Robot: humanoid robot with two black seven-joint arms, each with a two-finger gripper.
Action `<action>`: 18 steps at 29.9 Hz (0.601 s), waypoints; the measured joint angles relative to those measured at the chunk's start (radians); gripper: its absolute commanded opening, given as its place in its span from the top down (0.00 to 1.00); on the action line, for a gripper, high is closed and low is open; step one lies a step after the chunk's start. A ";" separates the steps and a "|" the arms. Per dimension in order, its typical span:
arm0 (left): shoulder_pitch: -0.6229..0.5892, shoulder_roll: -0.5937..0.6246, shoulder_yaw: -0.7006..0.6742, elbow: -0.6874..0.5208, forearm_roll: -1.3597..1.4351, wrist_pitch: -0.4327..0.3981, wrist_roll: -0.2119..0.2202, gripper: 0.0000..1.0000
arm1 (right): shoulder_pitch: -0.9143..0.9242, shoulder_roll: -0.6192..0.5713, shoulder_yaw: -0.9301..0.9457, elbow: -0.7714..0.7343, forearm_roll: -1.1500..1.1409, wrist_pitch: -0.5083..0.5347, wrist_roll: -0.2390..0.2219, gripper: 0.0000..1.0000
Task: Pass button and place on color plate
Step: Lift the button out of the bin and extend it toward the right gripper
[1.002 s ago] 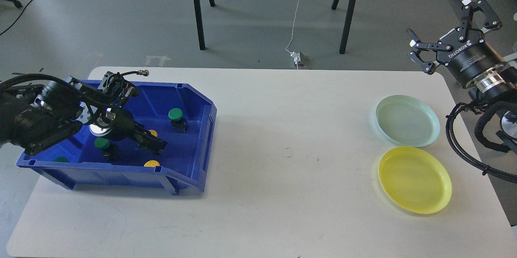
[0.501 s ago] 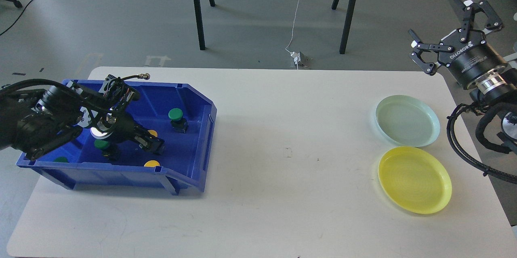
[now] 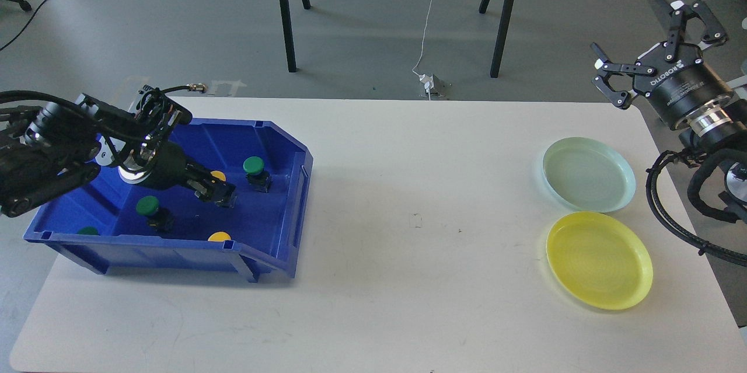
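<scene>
A blue bin (image 3: 280, 227) on the table's left holds green buttons (image 3: 252, 165) (image 3: 147, 205), a third green one (image 3: 88, 231) half hidden by the bin wall, and a yellow button (image 3: 219, 237) at the front wall. My left gripper (image 3: 219, 193) is inside the bin, fingers close together around a yellow-capped button (image 3: 218, 175), held above the bin floor. My right gripper (image 3: 633, 28) is open and empty, raised beyond the table's far right corner. A pale green plate (image 3: 588, 173) and a yellow plate (image 3: 599, 260) lie at the right.
The white table (image 3: 408, 244) lies bare between bin and plates. Black stand legs (image 3: 286, 17) and a white cable (image 3: 429, 17) are on the floor behind the table.
My left gripper has closed and risen up and back inside the bin, and the yellow-capped button has moved with it. The right arm has barely moved.
</scene>
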 measured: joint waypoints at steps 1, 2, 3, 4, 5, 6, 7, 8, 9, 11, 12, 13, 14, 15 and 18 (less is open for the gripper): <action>-0.014 0.045 -0.027 -0.053 -0.002 -0.010 0.000 0.94 | -0.001 0.000 0.000 -0.006 0.000 0.000 -0.001 0.01; -0.022 0.098 -0.065 -0.116 -0.004 -0.020 0.000 0.94 | -0.002 0.000 0.000 -0.017 0.000 0.000 -0.002 0.01; -0.025 0.160 -0.111 -0.185 -0.008 -0.029 0.000 0.94 | -0.004 0.000 0.000 -0.032 0.000 0.000 -0.005 0.01; -0.026 0.220 -0.157 -0.254 -0.018 -0.034 0.000 0.94 | -0.007 0.000 0.000 -0.048 0.001 0.000 -0.008 0.01; -0.025 0.273 -0.197 -0.320 -0.038 -0.037 0.000 0.94 | -0.011 0.000 0.000 -0.061 0.001 0.000 -0.010 0.01; -0.022 0.317 -0.228 -0.377 -0.069 -0.039 0.000 0.94 | -0.015 0.002 -0.002 -0.076 0.001 0.000 -0.012 0.01; -0.020 0.354 -0.256 -0.429 -0.111 -0.039 0.000 0.94 | -0.019 0.002 -0.006 -0.084 0.001 0.000 -0.013 0.01; -0.019 0.377 -0.275 -0.465 -0.151 -0.040 0.000 0.94 | -0.023 0.002 -0.009 -0.087 0.001 0.000 -0.014 0.01; -0.019 0.394 -0.298 -0.497 -0.202 -0.040 0.000 0.94 | -0.032 0.002 -0.011 -0.088 0.000 0.000 -0.014 0.01; -0.019 0.397 -0.345 -0.530 -0.303 -0.040 0.000 0.94 | -0.051 0.000 -0.013 -0.080 -0.003 0.000 -0.014 0.01; -0.018 0.383 -0.370 -0.536 -0.358 -0.040 0.000 0.94 | -0.060 -0.006 -0.013 -0.070 -0.007 0.000 -0.014 0.01; -0.018 0.352 -0.397 -0.538 -0.421 -0.040 0.000 0.94 | -0.069 -0.018 -0.014 -0.052 -0.015 0.000 -0.014 0.01; -0.018 0.318 -0.415 -0.537 -0.477 -0.040 0.000 0.94 | -0.078 -0.031 -0.015 -0.030 -0.025 0.000 -0.014 0.01; -0.017 0.278 -0.430 -0.530 -0.538 -0.040 -0.001 0.94 | -0.093 -0.050 -0.015 0.004 -0.039 0.000 -0.013 0.01; -0.016 0.131 -0.446 -0.463 -0.676 -0.040 0.000 0.94 | -0.158 -0.096 -0.009 0.121 -0.084 0.000 -0.008 0.01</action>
